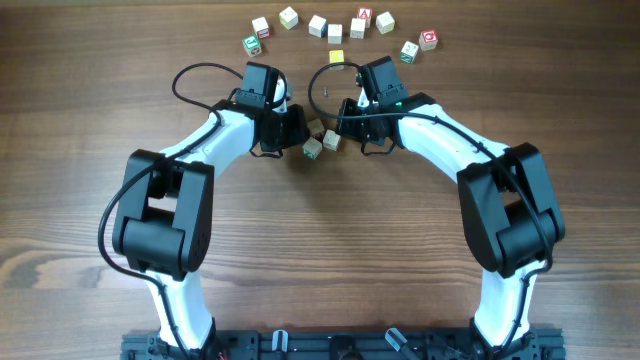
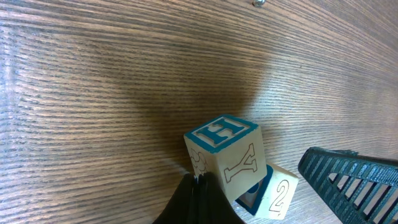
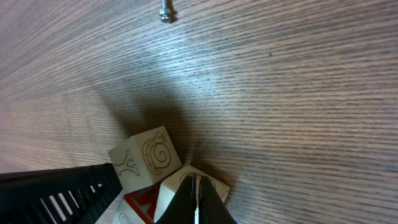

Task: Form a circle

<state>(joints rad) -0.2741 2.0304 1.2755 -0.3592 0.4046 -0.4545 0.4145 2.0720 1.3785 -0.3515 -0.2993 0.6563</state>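
Left hand (image 2: 199,185): pinched narrow and holding nothing; its tip rests against the low corner of the H cube (image 2: 227,155).
Right hand (image 3: 194,185): also pinched to a narrow point and empty; its tip is over a pale cube (image 3: 208,182), touching or just above, I cannot tell which.
Circle: no ring is formed; there is only a tight group of three cubes (image 1: 320,140), lying between the two hands and right at both tips.
Neighbour: the cube marked 2 (image 2: 277,194) touches the H cube on the side away from the left hand.
Further out: the arc of cubes (image 1: 335,28) lies well ahead of both hands, with the yellow cube (image 1: 336,58) nearer, ahead and between them.
Handling: the cubes look like light, stiff wood with hard, smooth faces, so they should slide easily on the bench (image 1: 100,100) and are not fragile.
Where to take hold: either pinch across two opposite flat faces, or nudge with a closed tip low on the middle of a face.
Risk: an off-centre push on a corner probably spins or tips a cube instead of moving it straight.
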